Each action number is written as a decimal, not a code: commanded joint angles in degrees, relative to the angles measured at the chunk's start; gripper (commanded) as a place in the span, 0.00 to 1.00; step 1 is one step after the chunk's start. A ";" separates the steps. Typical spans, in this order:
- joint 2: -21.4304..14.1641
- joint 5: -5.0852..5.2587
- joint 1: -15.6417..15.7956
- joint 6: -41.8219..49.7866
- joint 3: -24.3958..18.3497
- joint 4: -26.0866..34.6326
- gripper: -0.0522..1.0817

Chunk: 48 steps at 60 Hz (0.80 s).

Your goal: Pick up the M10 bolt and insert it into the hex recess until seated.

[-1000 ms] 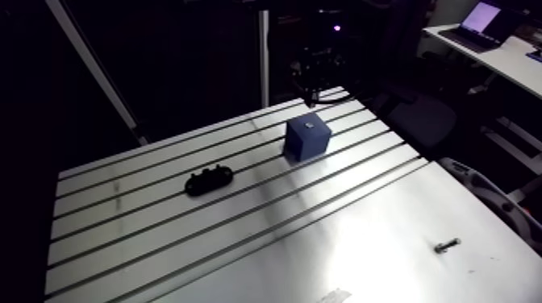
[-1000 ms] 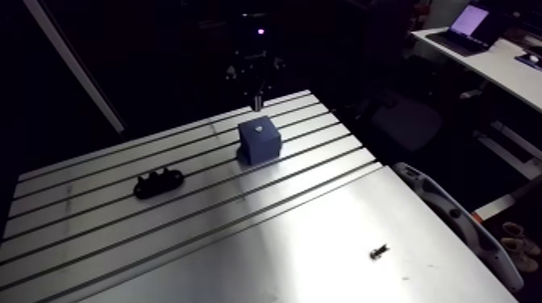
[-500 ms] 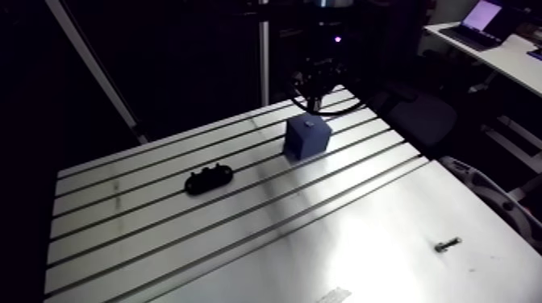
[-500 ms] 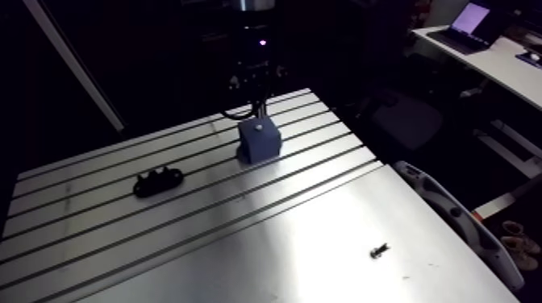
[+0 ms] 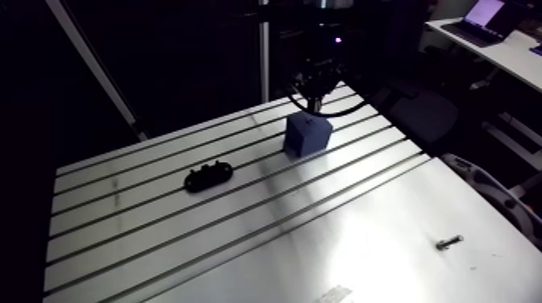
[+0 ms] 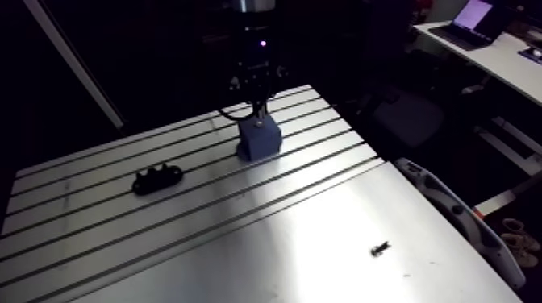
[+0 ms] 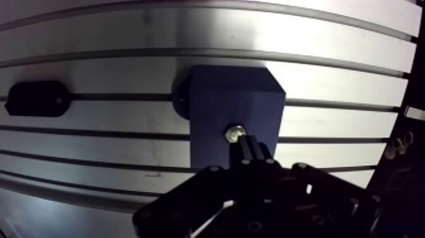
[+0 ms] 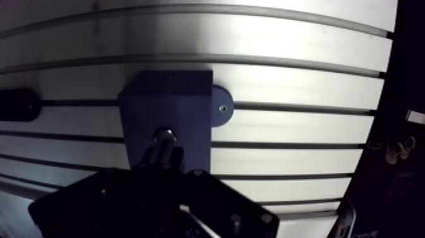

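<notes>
A blue block [image 7: 218,104] stands on the slotted table [image 5: 242,234] toward the back. My gripper [image 7: 245,144] hangs straight over the block's top face, fingers pressed together. A silver hex bolt head [image 7: 234,133] shows just past the fingertips, on the block's top where the recess lies. The bolt's shank is hidden in the block. In the arm view the gripper [image 5: 315,103] comes down onto the blue block [image 5: 307,135] from above; how deep the bolt sits cannot be told.
A black oblong part [image 5: 207,176] lies on the slots left of the block. A small loose bolt [image 5: 448,241] rests on the smooth plate near the front right. The table's back edge runs close behind the block.
Earlier the gripper hung above and behind the block; it has come forward and down onto the block's top. Block, black part and loose bolt have not moved.
</notes>
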 commanded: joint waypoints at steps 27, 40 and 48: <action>0.85 -0.04 0.25 -0.01 0.01 -0.10 1.00; 0.87 -0.04 0.25 -0.09 -0.06 -0.10 1.00; 0.94 -0.04 0.25 -0.18 -0.06 -0.10 1.00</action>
